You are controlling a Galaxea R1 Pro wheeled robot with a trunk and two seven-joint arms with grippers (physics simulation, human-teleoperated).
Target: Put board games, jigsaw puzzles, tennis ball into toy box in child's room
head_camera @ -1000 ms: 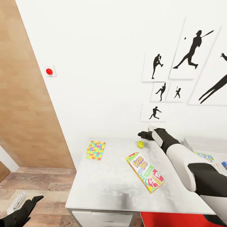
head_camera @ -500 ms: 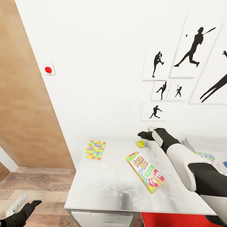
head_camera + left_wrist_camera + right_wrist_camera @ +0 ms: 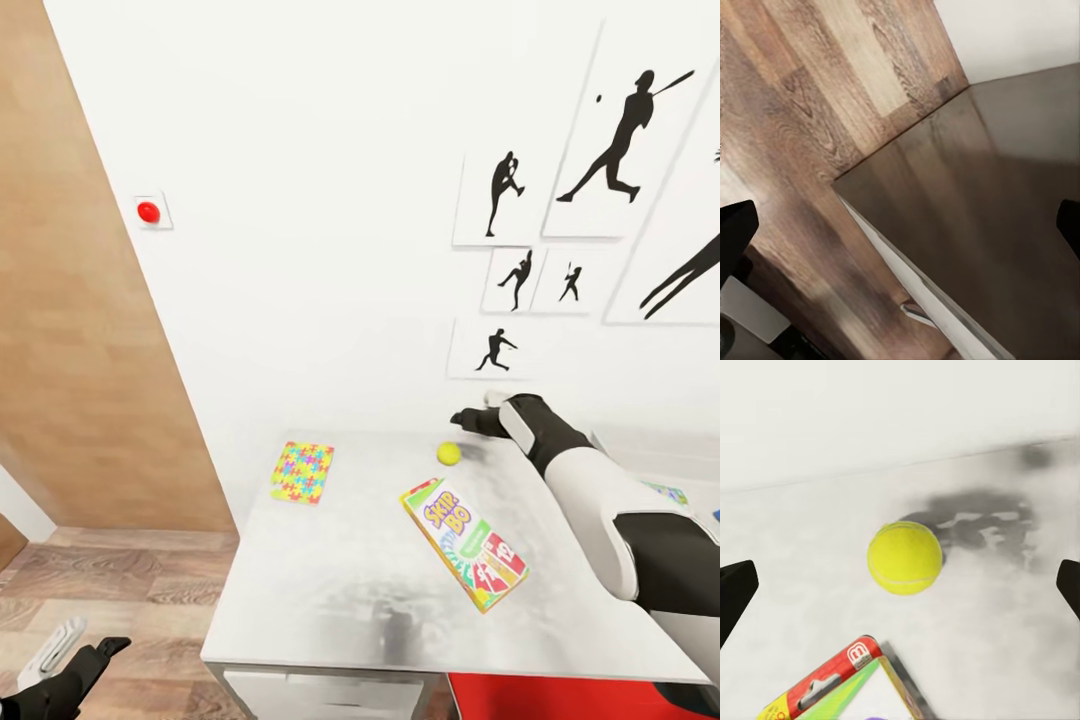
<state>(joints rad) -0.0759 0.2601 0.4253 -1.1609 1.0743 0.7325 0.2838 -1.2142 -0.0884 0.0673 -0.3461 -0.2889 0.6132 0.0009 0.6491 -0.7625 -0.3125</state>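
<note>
The SKIP-BO board game [image 3: 463, 545] lies flat toward the desk's [image 3: 330, 600] near right part. A jigsaw puzzle [image 3: 303, 472] lies by the far left edge. The tennis ball [image 3: 448, 453] rests near the far edge, just beside the right gripper [image 3: 462, 418], whose fingers stand wide apart, empty. The left gripper [image 3: 95, 655] hangs low over the floor [image 3: 120, 570], fingers apart.

Bright, even light fills the head view; the white wall [image 3: 320, 250] shows no glare. The glossy tabletop [image 3: 350, 580] carries mottled grey reflections. In the right wrist view, the tennis ball [image 3: 904, 557] casts a soft, blotchy shadow. The left wrist view is dimmer, its floor [image 3: 802, 97] slightly blurred.
</note>
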